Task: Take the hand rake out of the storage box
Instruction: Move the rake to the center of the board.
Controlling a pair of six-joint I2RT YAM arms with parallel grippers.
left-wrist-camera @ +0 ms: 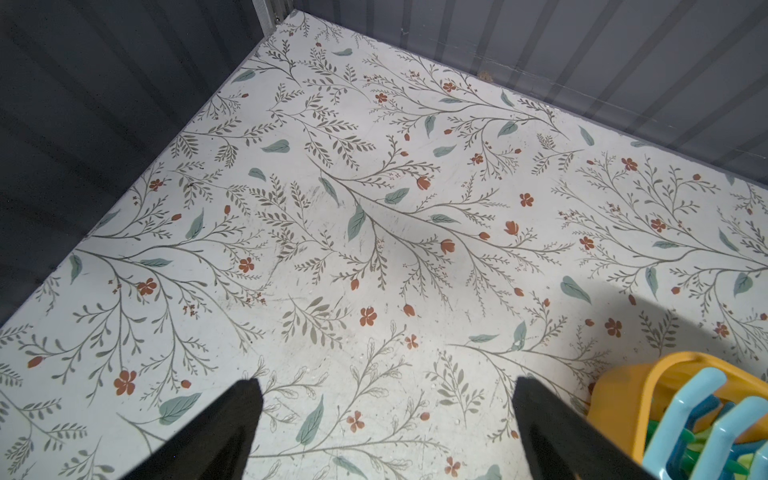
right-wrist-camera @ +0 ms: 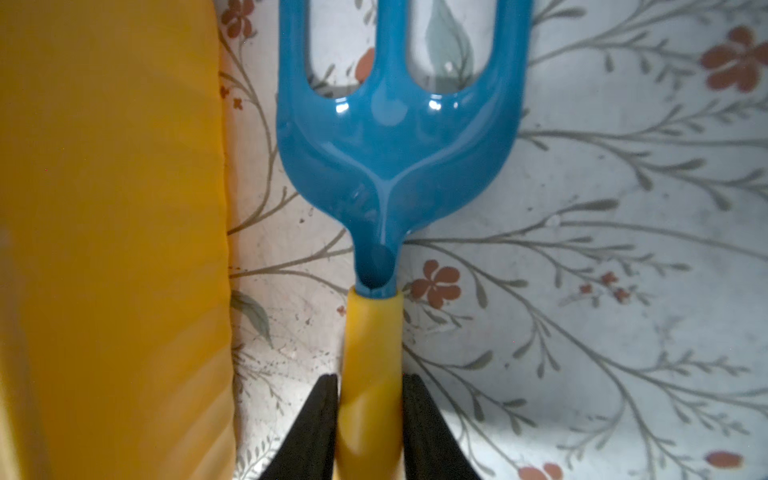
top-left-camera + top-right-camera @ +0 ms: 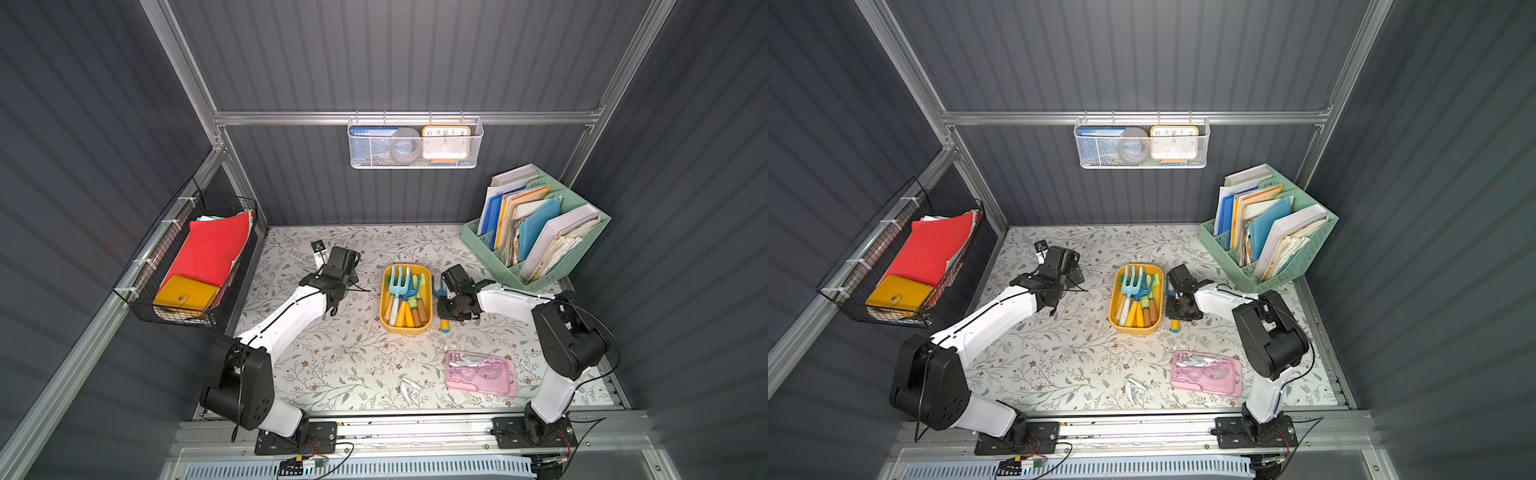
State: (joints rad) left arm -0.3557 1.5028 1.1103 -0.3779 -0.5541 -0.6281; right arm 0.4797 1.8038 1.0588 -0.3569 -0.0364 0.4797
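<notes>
Hand rake (image 2: 395,145), blue-headed with a yellow handle, lies outside the storage box (image 2: 112,249), just beside its long wall on the right arm's side, on the counter (image 3: 332,361). The right gripper (image 2: 370,380) is clamped on the handle, one finger pressed to each side.

The counter is white, printed with twigs, leaves and small red flowers. Ribbed dark grey walls (image 3: 395,62) and aluminium rails close it in.

Only the right wrist view shows the grip. In both top views the arm's wrist covers the rake's middle, so only its prongs and the handle's end show. The left wrist view shows the left gripper (image 1: 386,382) with its fingers wide apart over bare counter, a corner of the box nearby.

Other tools (image 3: 403,291) fill the box. A mint-green file organizer (image 3: 536,232) stands at the back corner and a pink case (image 3: 480,374) lies nearer the front. A white mesh basket (image 3: 415,143) and a black wire basket (image 3: 187,257) hang on the walls.
</notes>
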